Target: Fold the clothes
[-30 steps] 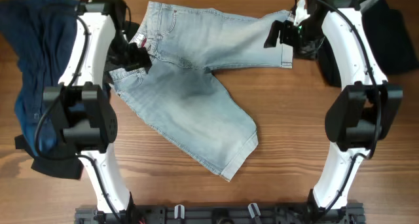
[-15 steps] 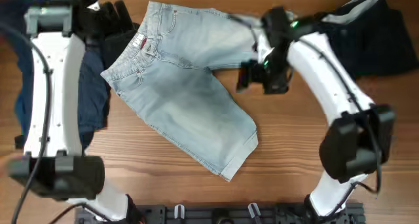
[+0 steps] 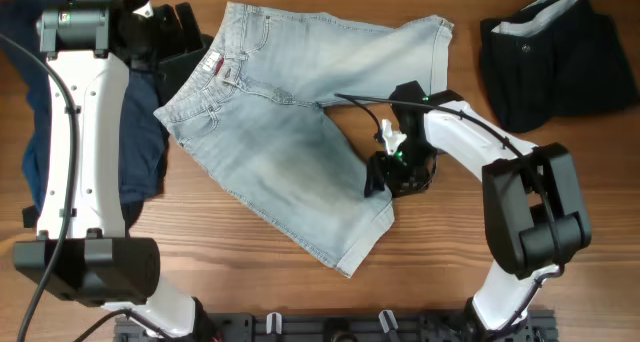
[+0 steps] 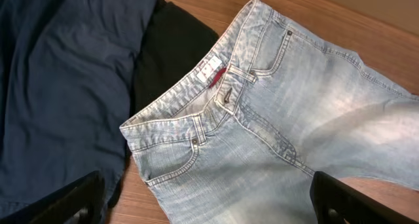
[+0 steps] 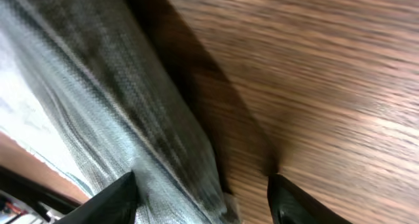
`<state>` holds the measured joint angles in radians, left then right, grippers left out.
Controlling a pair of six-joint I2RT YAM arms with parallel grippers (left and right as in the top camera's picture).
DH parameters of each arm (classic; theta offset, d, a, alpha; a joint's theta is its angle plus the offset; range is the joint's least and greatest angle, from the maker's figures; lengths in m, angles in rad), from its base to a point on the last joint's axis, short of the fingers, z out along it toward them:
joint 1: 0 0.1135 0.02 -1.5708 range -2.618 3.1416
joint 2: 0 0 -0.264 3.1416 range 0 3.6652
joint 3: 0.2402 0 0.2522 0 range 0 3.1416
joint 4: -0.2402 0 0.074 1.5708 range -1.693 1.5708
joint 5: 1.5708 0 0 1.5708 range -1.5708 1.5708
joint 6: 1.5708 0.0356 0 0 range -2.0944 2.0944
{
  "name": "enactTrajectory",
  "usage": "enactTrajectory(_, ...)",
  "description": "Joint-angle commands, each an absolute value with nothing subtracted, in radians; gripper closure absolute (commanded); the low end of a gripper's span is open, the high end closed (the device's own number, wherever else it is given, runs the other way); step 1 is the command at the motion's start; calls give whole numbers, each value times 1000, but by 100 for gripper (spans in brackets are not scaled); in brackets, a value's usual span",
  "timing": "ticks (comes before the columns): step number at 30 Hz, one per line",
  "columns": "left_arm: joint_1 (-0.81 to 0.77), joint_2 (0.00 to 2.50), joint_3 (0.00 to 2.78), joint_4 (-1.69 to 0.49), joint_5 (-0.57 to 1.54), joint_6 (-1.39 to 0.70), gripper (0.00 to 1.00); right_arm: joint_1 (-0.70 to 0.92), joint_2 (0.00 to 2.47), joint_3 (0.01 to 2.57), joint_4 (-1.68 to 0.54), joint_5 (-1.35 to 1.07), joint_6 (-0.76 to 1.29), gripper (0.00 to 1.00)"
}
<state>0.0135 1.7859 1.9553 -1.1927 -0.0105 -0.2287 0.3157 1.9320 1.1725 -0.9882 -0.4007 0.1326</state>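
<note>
Up close, parted right fingers (image 5: 110, 201) straddle the shorts (image 5: 78, 73) edge; left fingers (image 4: 62, 203) gape.

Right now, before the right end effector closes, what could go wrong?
1. The right end effector sits at the leg edge of the denim shorts, so it may pinch only a thin strip and slip.
2. The navy garment and black garment lie beside the waistband; the open left end effector is too high to catch them.

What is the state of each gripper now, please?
Left gripper: open, holding nothing.
Right gripper: open, astride the edge of the denim shorts, not clamped yet.
</note>
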Motion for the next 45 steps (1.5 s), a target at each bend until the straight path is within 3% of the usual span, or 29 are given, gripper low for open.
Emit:
enactTrajectory(1, 18, 1790, 1956, -1192, -16, -209, 0, 324, 1935, 1166, -977, -481, 77, 60)
enactTrajectory(2, 18, 1790, 1956, -1192, -16, -209, 0, 323, 1935, 1166, -976, -480, 78, 90)
enactTrajectory(3, 18, 1790, 1956, -1192, -16, -209, 0, 323, 1935, 1166, -975, -478, 83, 96)
enactTrajectory(11, 18, 1790, 1956, -1181, -16, -209, 1, 203, 1935, 1211, -920, -257, 265, 96)
enactTrajectory(17, 18, 1801, 1956, -1182, -16, -209, 1, -36, 1935, 1264, -769, -261, 229, 96)
enactTrajectory(21, 17, 1821, 1956, -1189, -15, -209, 2, -100, 1935, 1280, -600, -261, 158, 96)
enactTrajectory(22, 17, 1828, 1956, -1196, -16, -209, 2, -99, 1935, 1284, -575, -257, 154, 94)
enactTrajectory(23, 17, 1831, 1956, -1207, -16, -209, 2, -97, 1935, 1290, -554, -257, 141, 67)
enactTrajectory(24, 17, 1833, 1956, -1221, -16, -209, 2, -97, 1935, 1303, -559, -257, 131, 9)
enactTrajectory(25, 17, 1835, 1956, -1232, -17, -209, 4, -97, 1935, 1319, -576, -257, 131, 0)
enactTrajectory(32, 18, 1835, 1782, -1330, -20, -209, 6, -99, 1894, 1550, -1083, -276, 176, 0)
enactTrajectory(40, -10, 1813, 1439, -1241, 131, -168, 10, -83, 1595, 1513, -1208, -213, 245, 0)
enactTrajectory(45, -104, 1813, 1214, -917, 220, -29, 9, -81, 1487, 1278, -1139, -235, 233, 0)
